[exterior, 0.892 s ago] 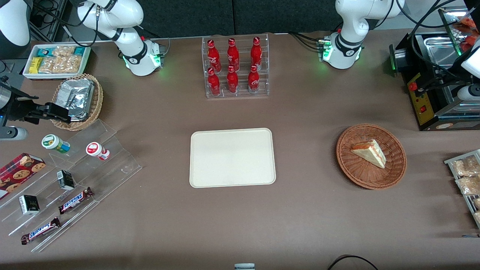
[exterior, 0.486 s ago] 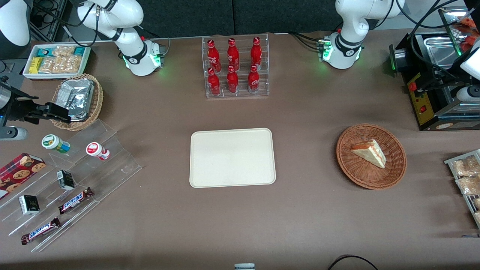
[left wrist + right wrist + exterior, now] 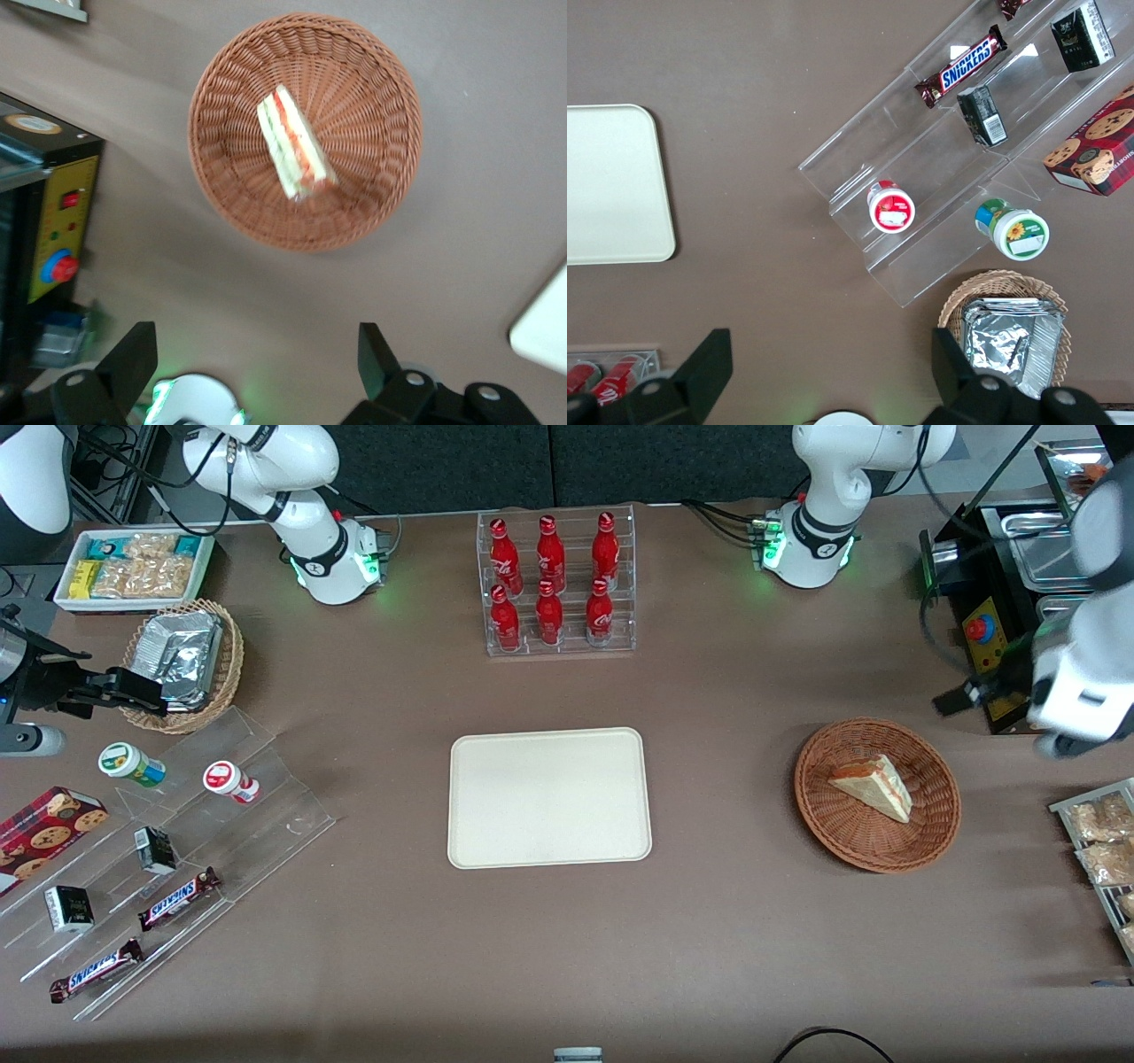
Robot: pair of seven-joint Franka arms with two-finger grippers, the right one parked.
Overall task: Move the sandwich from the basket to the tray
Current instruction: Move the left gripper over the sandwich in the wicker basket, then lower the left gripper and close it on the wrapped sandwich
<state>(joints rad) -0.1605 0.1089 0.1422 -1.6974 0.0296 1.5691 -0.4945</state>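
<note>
Even overhead light, soft shadows on the desk (image 3: 709, 921). Left arm (image 3: 1085, 682) motion-blurred in front view. Gripper (image 3: 257, 372) view slightly soft; basket (image 3: 381, 80) and sandwich (image 3: 297, 146) fairly clear.

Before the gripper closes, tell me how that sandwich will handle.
The sandwich looks soft: pale bread, layered filling, likely to squash or splay. It lies loose in the basket, probably light. The gripper, open, hangs above the table beside the basket.
</note>
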